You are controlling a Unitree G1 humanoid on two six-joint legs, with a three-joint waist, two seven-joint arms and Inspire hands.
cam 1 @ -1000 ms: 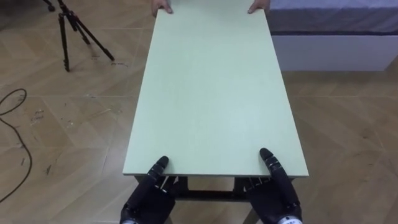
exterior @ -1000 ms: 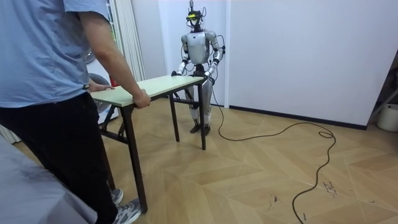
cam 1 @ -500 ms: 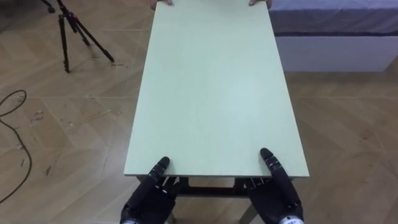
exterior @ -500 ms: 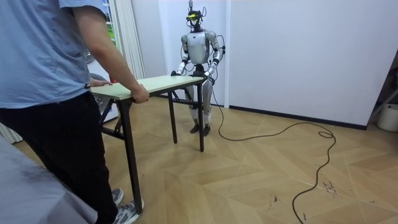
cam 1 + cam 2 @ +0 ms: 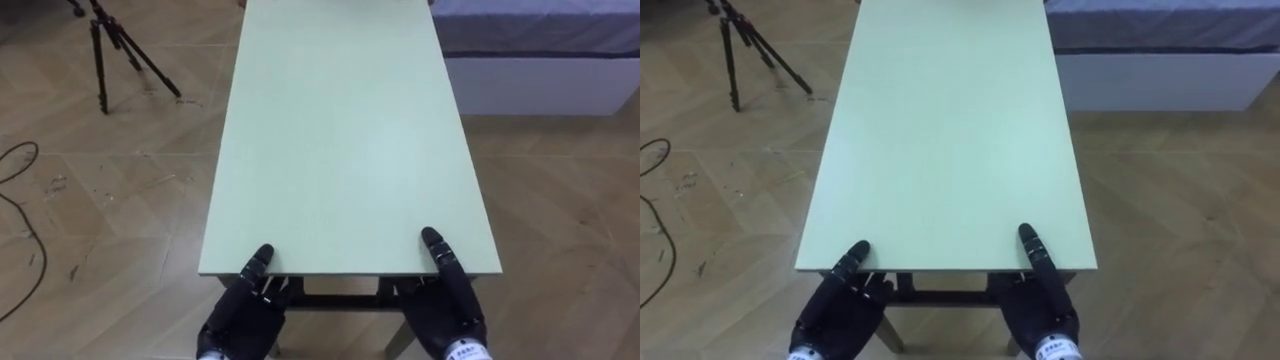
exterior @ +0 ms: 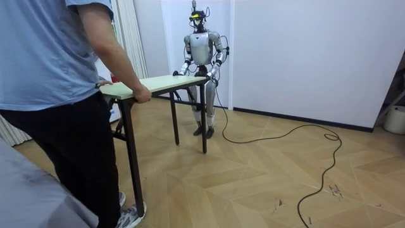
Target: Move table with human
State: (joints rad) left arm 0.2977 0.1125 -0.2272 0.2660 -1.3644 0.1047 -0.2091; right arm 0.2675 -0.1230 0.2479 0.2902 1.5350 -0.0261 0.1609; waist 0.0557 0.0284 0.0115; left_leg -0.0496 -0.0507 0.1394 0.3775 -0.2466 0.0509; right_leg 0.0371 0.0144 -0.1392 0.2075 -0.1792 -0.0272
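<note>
Pale green laminate, smooth and matt, topping a long rectangular table [image 5: 345, 140] with square corners, stretched up the centre of the left eye view from the lower middle to the top edge. Beneath the board, dark metal frame [image 5: 340, 297] and thin straight legs.

At the near short edge, lower left of that view, black left hand [image 5: 238, 318]: thumb laid flat on the top, remaining fingers tucked under the board, edge clamped between them. Same hold at the lower right with the right hand [image 5: 450, 318], thumb on the laminate close to the corner, fingers below.

In the room view, table at left of centre, held between the robot standing at the back by the white wall [image 6: 304, 50] and a person [image 6: 50, 82] in a light blue shirt and dark trousers in the left foreground. Person's hand [image 6: 142, 96] closed over the corner of the near end. Whether the legs touch the floor: cannot tell.

Around the table, wooden floor [image 5: 110, 200] in herringbone parquet, warm brown with a slight sheen. Upper left of the left eye view, black tripod [image 5: 102, 60] with thin splayed legs, well apart from the table. Upper right, bed [image 5: 540, 85] with a white boxy base and grey-blue mattress, just beside the table's far right side.
</note>
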